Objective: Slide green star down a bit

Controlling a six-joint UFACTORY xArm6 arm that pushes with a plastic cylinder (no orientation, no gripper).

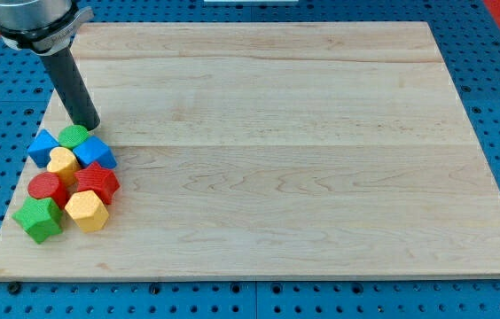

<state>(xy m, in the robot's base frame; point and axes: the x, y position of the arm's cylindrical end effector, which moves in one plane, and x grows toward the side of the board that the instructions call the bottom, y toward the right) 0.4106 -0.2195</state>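
A small round green block [74, 136] sits at the top of a cluster of blocks at the board's left edge. It is wedged between two blue blocks, one to its left [43, 147] and one to its lower right [96, 151]. A yellow block [62, 164] lies just below it. My tip [91, 128] rests on the board just above and to the right of the green block, touching or almost touching it. The rod leans up toward the view's top left.
Lower in the cluster lie a red block [98, 182], another red block [48, 188], a yellow block [87, 210] and the green star [39, 219]. The wooden board [303, 159] lies on a blue pegboard, and its left edge runs close to the cluster.
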